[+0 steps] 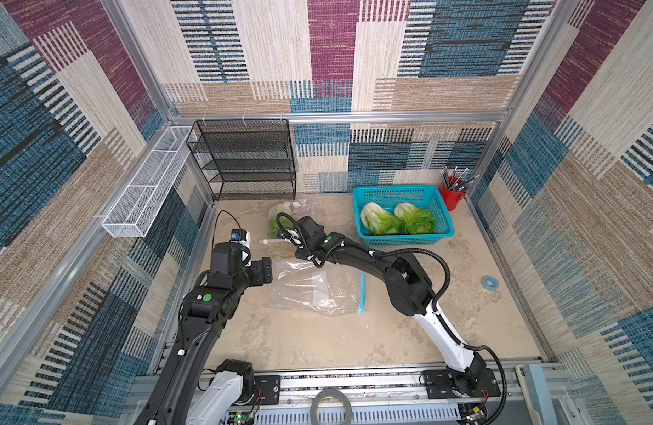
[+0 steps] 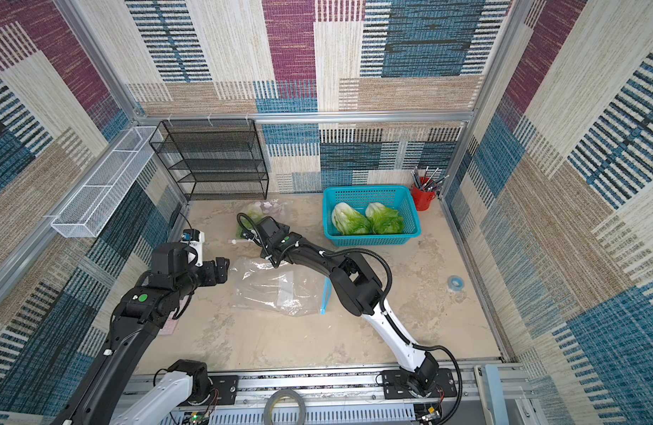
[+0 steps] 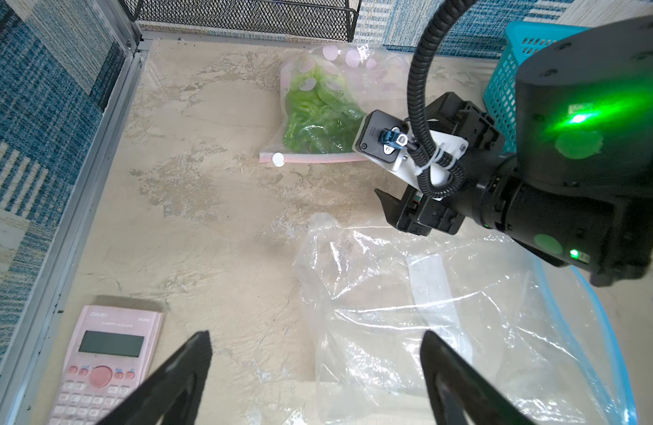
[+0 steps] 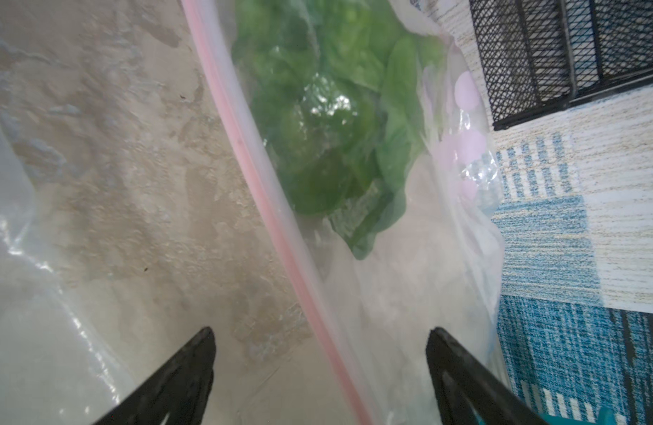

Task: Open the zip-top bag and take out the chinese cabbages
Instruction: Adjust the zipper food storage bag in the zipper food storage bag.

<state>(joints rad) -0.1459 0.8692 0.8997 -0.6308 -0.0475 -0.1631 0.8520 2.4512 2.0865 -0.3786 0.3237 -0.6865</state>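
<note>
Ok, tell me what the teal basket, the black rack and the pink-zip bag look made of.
Teal basket: likely moulded plastic; even colour, regular perforated walls. Black rack: seemingly metal mesh, matte dark coating, thin frame. Pink-zip bag: thin clear plastic film, glossy, wrinkled with glints, greens visible through it.

Black-and-white arms [image 1: 409, 283], green round stickers [image 1: 207, 297], corrugated black cables [image 1: 446, 272]
</note>
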